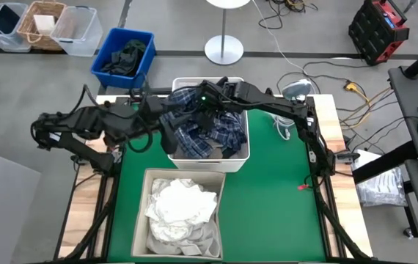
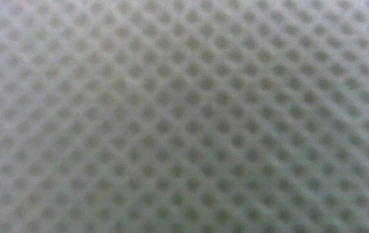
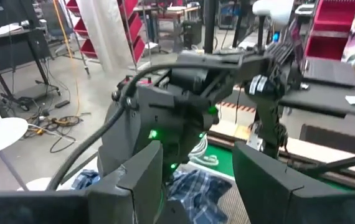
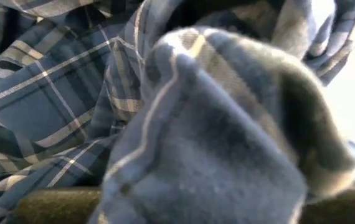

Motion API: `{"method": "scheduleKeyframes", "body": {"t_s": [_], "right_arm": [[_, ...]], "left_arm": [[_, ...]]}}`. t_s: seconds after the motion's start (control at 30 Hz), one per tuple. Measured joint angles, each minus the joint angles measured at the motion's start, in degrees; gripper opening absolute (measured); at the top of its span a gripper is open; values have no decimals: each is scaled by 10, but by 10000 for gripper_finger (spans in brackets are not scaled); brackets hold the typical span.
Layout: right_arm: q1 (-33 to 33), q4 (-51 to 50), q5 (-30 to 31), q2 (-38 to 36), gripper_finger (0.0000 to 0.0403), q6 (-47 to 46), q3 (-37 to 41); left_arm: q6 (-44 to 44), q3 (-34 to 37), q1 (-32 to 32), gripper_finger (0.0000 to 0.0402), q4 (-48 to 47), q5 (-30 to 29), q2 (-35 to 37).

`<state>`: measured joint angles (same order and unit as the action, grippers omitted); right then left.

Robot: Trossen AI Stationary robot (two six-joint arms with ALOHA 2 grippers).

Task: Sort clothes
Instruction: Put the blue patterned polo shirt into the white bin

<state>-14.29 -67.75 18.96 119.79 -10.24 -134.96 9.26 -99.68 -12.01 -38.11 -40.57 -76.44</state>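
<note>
The blue-and-white plaid shirt [image 1: 207,130] lies heaped in the far white bin [image 1: 237,163], spilling over its left rim. It fills the right wrist view [image 4: 71,93], bunched close to the lens. White garments [image 1: 181,204] lie in the near white bin [image 1: 144,220]. My right gripper [image 1: 205,99] is down in the shirt at the bin's far side, its tips hidden by cloth. My left gripper [image 3: 197,180] is open and empty over the bin's left part, well above the shirt [image 3: 196,190], facing my right arm [image 3: 190,81].
A blue bin [image 1: 125,57] with dark green cloth stands on the floor beyond the table's far left corner. Bare green mat [image 1: 275,198] lies right of the near bin. A grey dotted surface [image 2: 184,116] fills the low view.
</note>
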Motion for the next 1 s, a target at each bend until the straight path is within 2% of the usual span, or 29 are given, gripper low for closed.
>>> {"method": "scheduleKeyframes", "body": {"t_s": [0.23, 0.5, 0.6, 1.0], "right_arm": [[-7, 11, 0, 0, 19, 14, 0], [-22, 42, -1, -1, 20, 42, 0], [-26, 42, -1, -1, 20, 43, 0], [-30, 43, -1, -1, 20, 68, 0]], "left_arm": [[1, -49, 0, 174, 0, 1, -11], [-16, -131, 0, 174, -3, -5, -64], [-80, -172, 0, 174, -14, -24, -88], [-403, -355, 0, 174, -15, -31, -177]]}}
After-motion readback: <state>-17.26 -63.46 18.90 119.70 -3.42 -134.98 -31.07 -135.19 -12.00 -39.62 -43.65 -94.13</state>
